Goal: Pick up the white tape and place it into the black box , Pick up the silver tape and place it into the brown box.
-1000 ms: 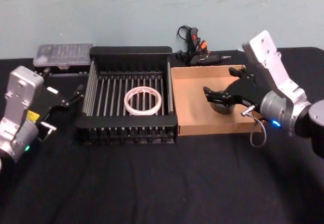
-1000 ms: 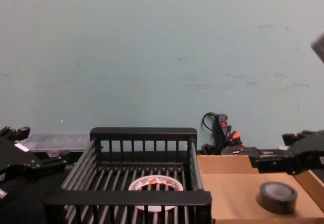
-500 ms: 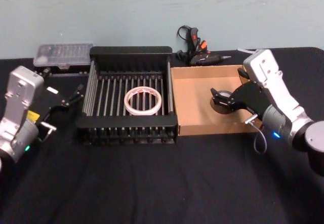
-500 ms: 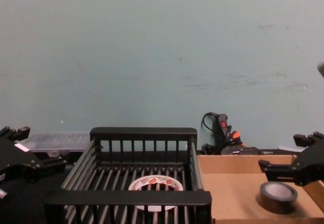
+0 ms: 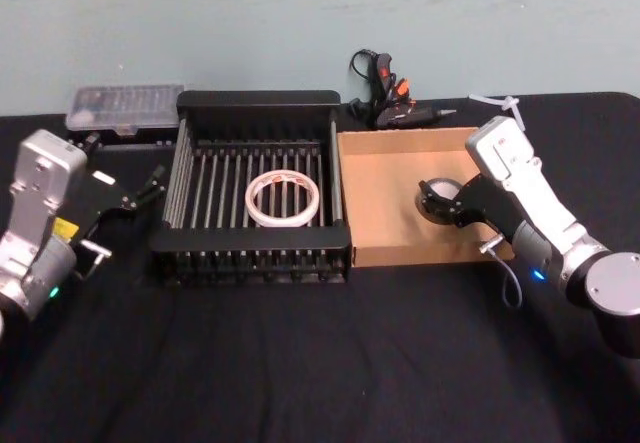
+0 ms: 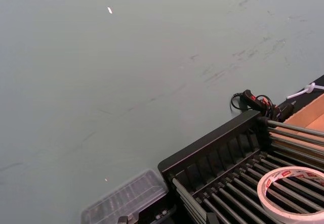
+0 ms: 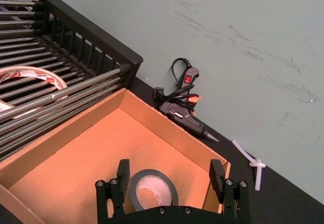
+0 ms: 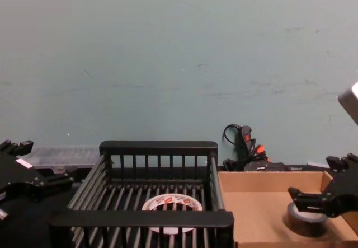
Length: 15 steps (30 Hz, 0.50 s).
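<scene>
Right gripper [image 7: 169,181] backing off the silver tape [image 7: 152,189], fingers spread wide and holding nothing

Both rolls are sitting where they belong: the white tape [image 5: 283,199] in the black box [image 5: 258,106], the silver one in the brown box [image 5: 385,208]. The risk, I'd guess, is a finger clipping the roll or the cardboard wall while pulling out (it's hanging right over it). Compared with a second ago it's sitting lower and closer to the robot. The left gripper [image 5: 135,191] is idling beside the crate, fingers apart.

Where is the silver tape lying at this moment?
The silver tape lies flat on the floor of the brown box, toward its right side, with the open right gripper hovering above it.
</scene>
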Tool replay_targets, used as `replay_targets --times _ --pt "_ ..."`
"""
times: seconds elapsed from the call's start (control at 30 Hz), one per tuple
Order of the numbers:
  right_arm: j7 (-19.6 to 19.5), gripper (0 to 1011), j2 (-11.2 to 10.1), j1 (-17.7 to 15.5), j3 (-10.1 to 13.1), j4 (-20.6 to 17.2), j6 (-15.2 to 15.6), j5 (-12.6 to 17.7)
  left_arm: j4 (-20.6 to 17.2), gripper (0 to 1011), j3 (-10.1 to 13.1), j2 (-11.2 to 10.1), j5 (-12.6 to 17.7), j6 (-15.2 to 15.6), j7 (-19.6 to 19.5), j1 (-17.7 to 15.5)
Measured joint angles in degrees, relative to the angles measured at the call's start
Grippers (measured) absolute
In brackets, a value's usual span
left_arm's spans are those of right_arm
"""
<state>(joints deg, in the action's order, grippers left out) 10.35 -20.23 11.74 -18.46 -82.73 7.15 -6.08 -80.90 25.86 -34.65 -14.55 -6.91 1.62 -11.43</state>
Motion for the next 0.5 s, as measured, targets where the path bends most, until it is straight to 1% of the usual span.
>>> replay_targets --times 0.5 --pt "0.00 1002 -0.11 0.02 -0.08 0.00 0.00 0.05 0.00 1001 0.00 0.00 0.00 0.00 0.00 0.00"
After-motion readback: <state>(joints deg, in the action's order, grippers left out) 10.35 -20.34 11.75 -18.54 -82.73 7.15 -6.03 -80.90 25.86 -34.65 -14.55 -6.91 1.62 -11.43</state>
